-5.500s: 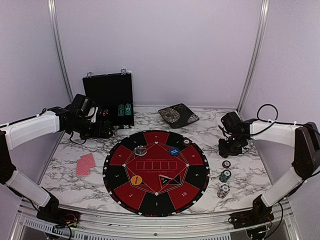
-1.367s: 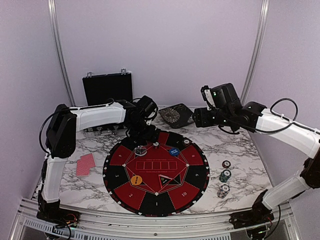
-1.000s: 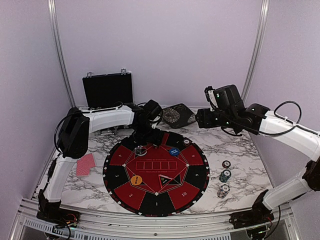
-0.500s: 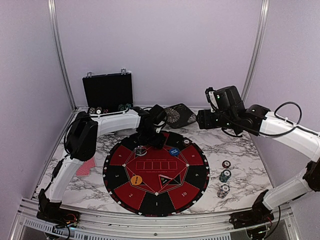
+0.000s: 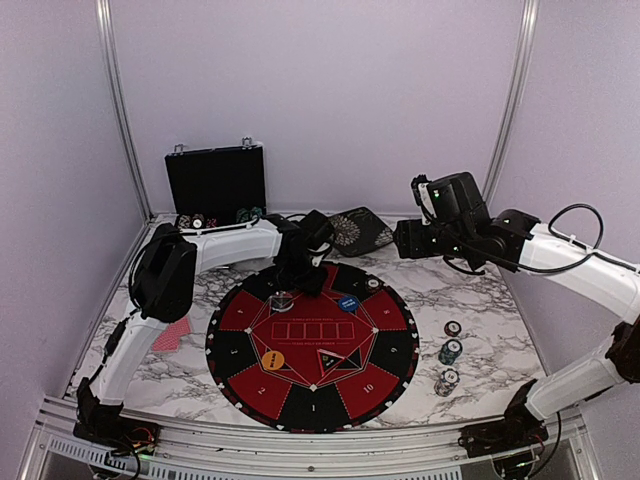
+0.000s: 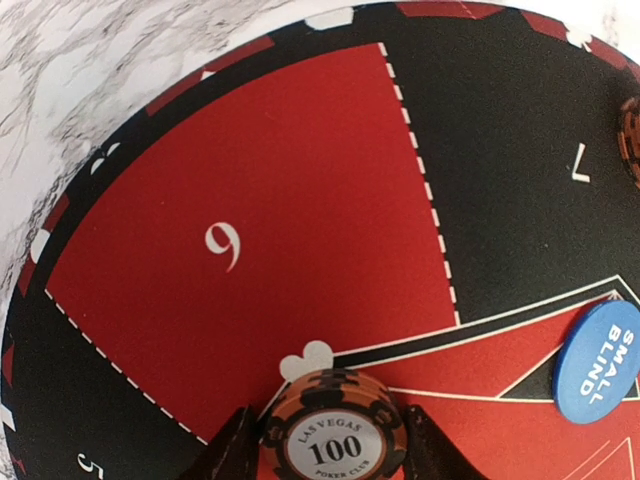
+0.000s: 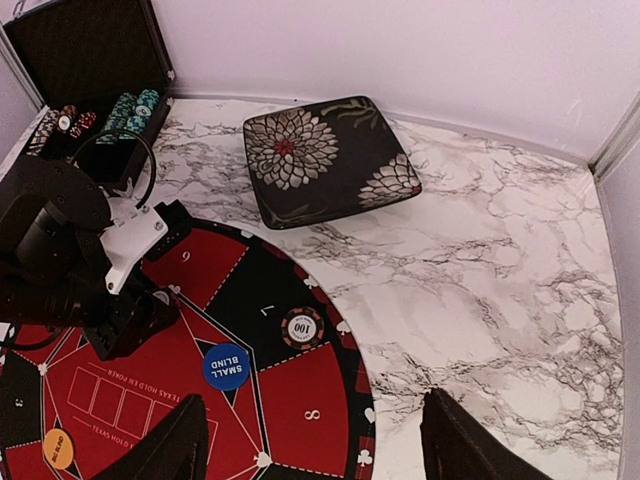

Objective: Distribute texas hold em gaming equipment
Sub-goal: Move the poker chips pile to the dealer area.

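A red-and-black striped 100 chip (image 6: pixel 333 445) lies flat at the bottom centre of the left wrist view, on the mat (image 6: pixel 300 220), gripped at its edges by the left end effector (image 6: pixel 332 462). A blue SMALL BLIND disc (image 6: pixel 598 362) lies flat at lower right. In the top view an orange disc (image 5: pixel 272 360) lies lower left on the mat. Three small chip piles (image 5: pixel 450 351) stand in a column on the bench (image 5: pixel 480 300) at right. Red-backed cards (image 5: pixel 172 334) lie at left, partly hidden.

The left wrist view's edge crops the blue button disc (image 6: pixel 598 362).
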Available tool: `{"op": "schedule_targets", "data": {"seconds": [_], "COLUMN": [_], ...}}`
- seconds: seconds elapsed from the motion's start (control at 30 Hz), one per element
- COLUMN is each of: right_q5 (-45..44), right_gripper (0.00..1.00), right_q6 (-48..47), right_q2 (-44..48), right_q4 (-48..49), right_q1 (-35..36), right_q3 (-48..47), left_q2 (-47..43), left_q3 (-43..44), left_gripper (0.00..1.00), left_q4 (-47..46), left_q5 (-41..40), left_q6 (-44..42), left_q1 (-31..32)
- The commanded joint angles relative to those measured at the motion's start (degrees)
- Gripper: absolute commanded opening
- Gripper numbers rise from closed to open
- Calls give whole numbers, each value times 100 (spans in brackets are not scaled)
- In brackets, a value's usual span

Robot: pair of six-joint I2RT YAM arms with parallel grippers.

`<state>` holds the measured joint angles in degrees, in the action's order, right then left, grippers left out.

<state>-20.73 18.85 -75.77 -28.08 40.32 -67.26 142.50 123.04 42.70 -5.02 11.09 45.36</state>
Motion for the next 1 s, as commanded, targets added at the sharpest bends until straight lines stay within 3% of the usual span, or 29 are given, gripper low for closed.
{"op": "schedule_targets", "data": {"seconds": [0.0, 0.57, 0.97], "right_q5": [-88, -97, -114], "right_gripper": [70, 70, 70], "right_q6": [83, 172, 173], "right_q2": [97, 149, 126], "right_q4": [-49, -102, -108], "right_q1": [-8, -14, -14], "right_q3": [-28, 82, 75], "left_q2": [201, 140, 29], "left_q3": [14, -266, -572], "left_gripper": [47, 34, 32], "left_q4": [282, 274, 90], "left_q5": [105, -456, -384], "left_q6": [-12, 37, 100], "left_q1": [113, 63, -225]}}
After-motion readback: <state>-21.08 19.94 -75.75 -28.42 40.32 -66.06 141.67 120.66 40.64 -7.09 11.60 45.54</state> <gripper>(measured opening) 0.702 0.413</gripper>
